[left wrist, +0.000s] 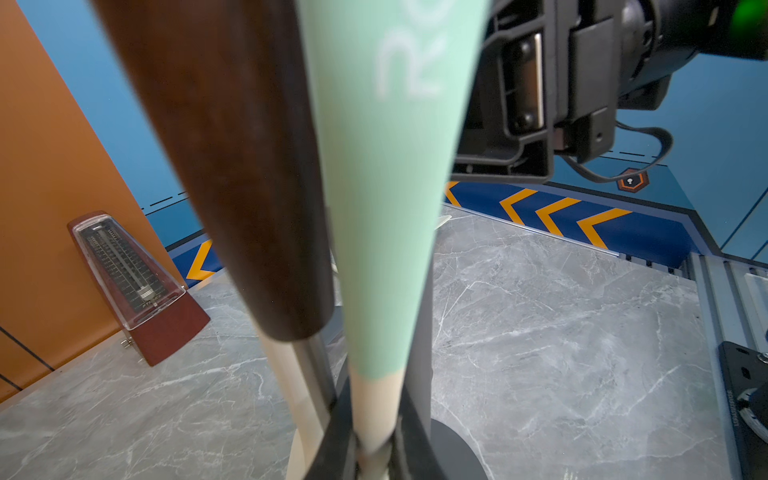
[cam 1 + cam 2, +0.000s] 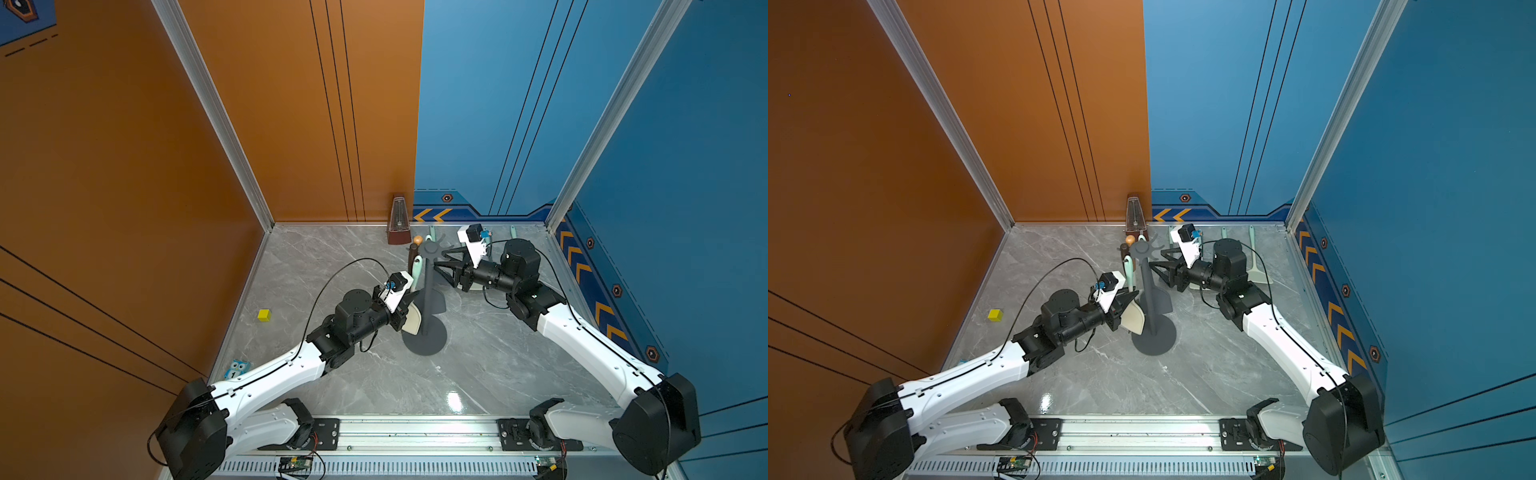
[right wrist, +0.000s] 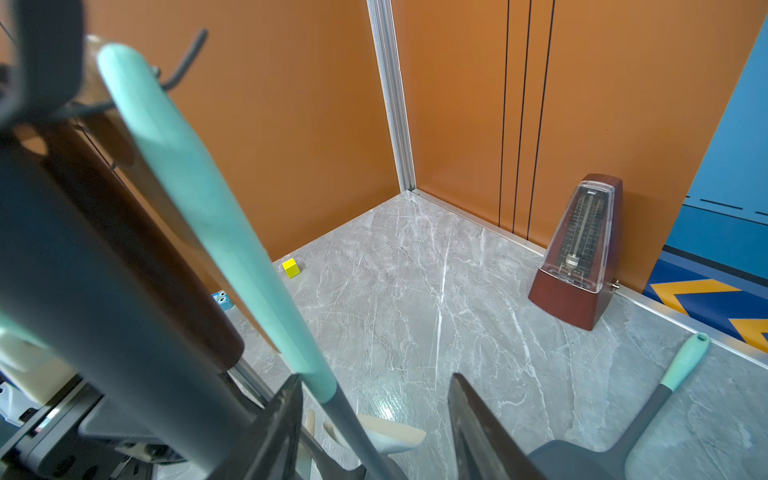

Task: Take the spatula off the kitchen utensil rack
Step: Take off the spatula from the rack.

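Observation:
The dark grey kitchen utensil rack [image 2: 432, 343] [image 2: 1156, 340] stands mid-table, with its crown of prongs [image 2: 431, 248] at the top. A spatula with a mint handle [image 2: 417, 268] [image 1: 386, 208] and a cream blade [image 2: 413, 322] [image 2: 1133, 320] hangs beside the pole. My left gripper [image 2: 410, 302] [image 1: 374, 449] is shut on its cream neck just above the blade. My right gripper [image 2: 436, 266] [image 3: 374, 388] is open at the pole's far side. The grey neck of a second mint-handled utensil [image 3: 199, 199] passes between its fingers, close to one finger. Its dark blade [image 2: 434, 301] hangs low.
A brown-handled utensil [image 2: 412, 253] [image 1: 232, 166] also hangs on the rack. A metronome [image 2: 399, 222] stands at the back wall. A yellow cube [image 2: 264, 315] and an owl toy [image 2: 237, 369] lie at the left. Mint-handled utensils [image 2: 1254, 266] [image 3: 648, 415] lie behind the right arm.

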You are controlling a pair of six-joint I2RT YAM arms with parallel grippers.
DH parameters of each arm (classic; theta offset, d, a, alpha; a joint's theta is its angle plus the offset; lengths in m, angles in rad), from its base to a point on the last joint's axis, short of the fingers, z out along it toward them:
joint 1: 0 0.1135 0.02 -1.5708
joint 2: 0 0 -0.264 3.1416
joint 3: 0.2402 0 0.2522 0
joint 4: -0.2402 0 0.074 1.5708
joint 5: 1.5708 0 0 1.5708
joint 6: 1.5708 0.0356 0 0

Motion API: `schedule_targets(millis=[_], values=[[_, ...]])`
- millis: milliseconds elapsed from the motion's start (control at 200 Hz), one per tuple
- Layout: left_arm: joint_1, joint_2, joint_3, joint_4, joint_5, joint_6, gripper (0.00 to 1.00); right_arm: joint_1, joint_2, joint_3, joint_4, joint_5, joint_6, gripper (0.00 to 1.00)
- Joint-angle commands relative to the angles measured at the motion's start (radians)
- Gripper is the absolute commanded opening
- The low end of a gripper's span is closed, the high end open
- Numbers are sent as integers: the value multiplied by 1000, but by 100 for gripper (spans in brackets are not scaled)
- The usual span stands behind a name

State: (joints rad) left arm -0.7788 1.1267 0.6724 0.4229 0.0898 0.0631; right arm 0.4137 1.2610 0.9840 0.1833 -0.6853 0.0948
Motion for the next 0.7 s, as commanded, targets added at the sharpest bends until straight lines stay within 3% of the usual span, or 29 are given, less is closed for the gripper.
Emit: schedule_targets(millis=[0, 480, 696], values=[[4, -4, 55, 97, 19, -11, 9, 7, -2, -6, -18, -28, -38, 57], [-5, 13, 50, 98, 18, -28, 10, -3, 125, 44, 69, -103, -45, 56], [-8, 17, 50, 97, 18, -34, 10, -8, 156, 56, 134, -95, -36, 46]])
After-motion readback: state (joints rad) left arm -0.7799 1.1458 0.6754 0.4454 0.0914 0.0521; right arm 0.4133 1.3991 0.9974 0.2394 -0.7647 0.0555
